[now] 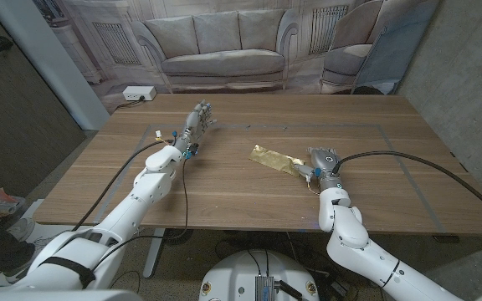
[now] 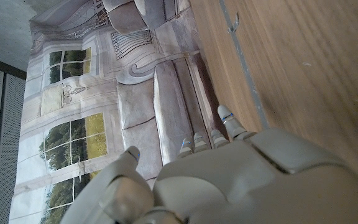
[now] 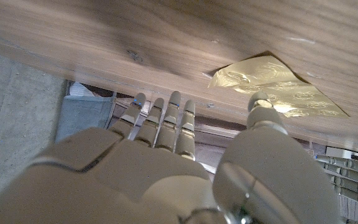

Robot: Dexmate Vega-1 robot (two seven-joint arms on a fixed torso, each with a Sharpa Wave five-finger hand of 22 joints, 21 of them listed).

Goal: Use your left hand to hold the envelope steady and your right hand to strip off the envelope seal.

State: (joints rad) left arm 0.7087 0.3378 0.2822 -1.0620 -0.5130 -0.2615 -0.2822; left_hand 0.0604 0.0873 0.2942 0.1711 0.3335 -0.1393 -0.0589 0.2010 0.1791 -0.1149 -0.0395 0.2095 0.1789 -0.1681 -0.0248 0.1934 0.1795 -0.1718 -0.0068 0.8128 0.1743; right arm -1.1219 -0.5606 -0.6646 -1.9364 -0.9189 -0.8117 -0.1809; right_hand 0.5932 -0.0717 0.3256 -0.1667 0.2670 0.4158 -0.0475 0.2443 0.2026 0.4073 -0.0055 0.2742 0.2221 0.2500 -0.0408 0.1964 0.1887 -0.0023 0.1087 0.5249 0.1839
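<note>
A thin, crinkled gold envelope (image 1: 273, 157) lies flat near the middle of the wooden table (image 1: 224, 184). My right hand (image 1: 320, 163) stands just beyond its right end with fingers extended and apart, holding nothing. In the right wrist view the thumb (image 3: 263, 106) reaches toward the envelope (image 3: 278, 87); I cannot tell whether it touches. My left hand (image 1: 197, 119) is far off at the table's back left, well away from the envelope. Its fingers (image 2: 225, 127) are stretched out over bare wood with nothing in them.
A white power strip (image 1: 138, 94) sits at the table's far left corner. Thin tape lines (image 1: 375, 127) mark a rectangle on the tabletop. Black cables run along both arms. A printed sofa backdrop (image 1: 224, 42) hangs behind the table.
</note>
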